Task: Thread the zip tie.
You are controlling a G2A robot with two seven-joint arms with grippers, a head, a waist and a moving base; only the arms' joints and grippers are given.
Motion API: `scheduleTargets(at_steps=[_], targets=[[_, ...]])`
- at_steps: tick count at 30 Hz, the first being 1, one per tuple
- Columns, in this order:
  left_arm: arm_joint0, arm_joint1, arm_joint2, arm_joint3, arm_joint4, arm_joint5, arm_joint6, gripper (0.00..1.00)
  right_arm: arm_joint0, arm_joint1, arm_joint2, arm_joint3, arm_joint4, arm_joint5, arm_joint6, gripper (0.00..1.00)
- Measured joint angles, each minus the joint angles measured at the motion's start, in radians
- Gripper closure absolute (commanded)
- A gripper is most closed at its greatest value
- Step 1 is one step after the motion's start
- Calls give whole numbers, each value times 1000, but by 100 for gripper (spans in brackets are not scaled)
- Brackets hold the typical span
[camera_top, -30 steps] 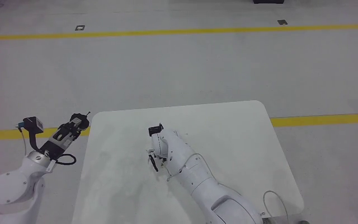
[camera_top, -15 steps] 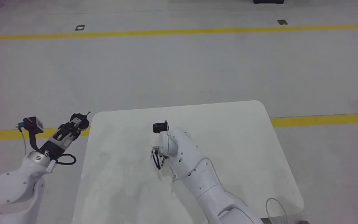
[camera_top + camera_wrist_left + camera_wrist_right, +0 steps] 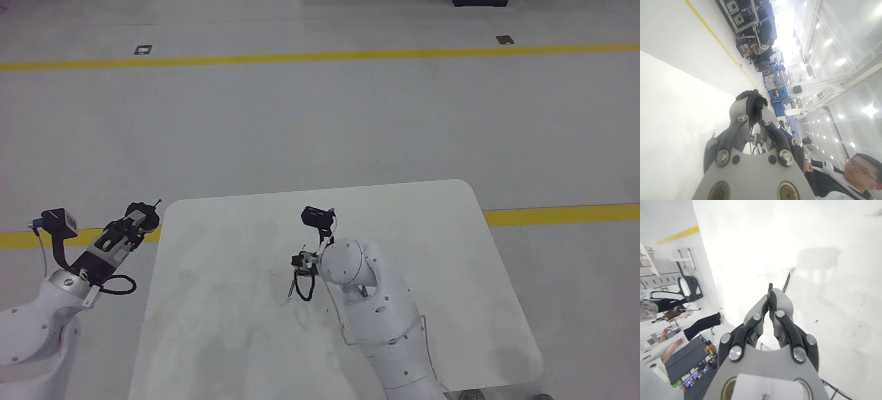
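The black zip tie (image 3: 303, 288) lies straight on the middle of the white table (image 3: 430, 220). My right gripper (image 3: 300, 264) is shut above it. In the right wrist view the jaws of that gripper (image 3: 770, 293) are pressed together, clear of the zip tie (image 3: 770, 286). The zip tie lies beyond the fingertips, on the tabletop. My left gripper (image 3: 143, 213) sits off the table by its far left corner. In its own wrist view the left gripper (image 3: 754, 99) is shut, with its black-wrapped fingertips touching.
Apart from the zip tie, bare tabletop lies all around the right gripper, marked by a few small dark specks (image 3: 815, 321). The table's left edge (image 3: 150, 290) runs close to the left arm. Yellow floor lines (image 3: 300, 57) cross the room behind.
My right gripper has risen, and its wrist has turned. The left arm has stayed still.
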Motion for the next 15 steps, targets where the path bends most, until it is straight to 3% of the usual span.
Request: scheduleTargets(at_steps=[5,8,15], targets=[[0,0,0,0,0,0,0,100,-76,26,52,-118,89,-100,-45,100],[0,0,0,0,0,0,0,100,-95,33,76,-143,133,-142,-57,100],[0,0,0,0,0,0,0,100,-95,33,77,-143,134,-142,-57,100]])
